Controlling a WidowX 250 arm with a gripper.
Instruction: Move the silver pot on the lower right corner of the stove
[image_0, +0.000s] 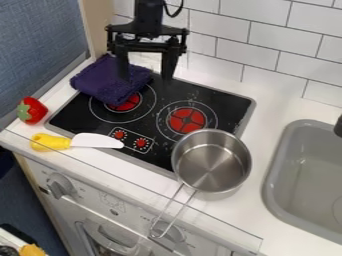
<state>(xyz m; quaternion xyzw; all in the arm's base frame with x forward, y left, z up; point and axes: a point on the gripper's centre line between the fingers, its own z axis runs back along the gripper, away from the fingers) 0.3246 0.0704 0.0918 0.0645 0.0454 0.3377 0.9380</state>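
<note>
One claw (145, 79), spread wide | purple cloth (107, 82) overlapping left burner (125, 105) | strawberry (31, 110), yellow-handled knife (75, 141) nearby | pot (212, 162) overlapping stove (224, 106) edge

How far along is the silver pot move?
The silver metal pot already overlaps the black stove but extends over the white counter, so placement looks partial. Nothing is in hand: the black gripper hangs open near the folded purple cloth. Probably left: grasp the pot and shift it fully onto the stove's lower right corner.

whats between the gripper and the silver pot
In the camera view, the right-hand burner with the red middle, on the black stove, lies between the gripper and the silver pot.
</note>
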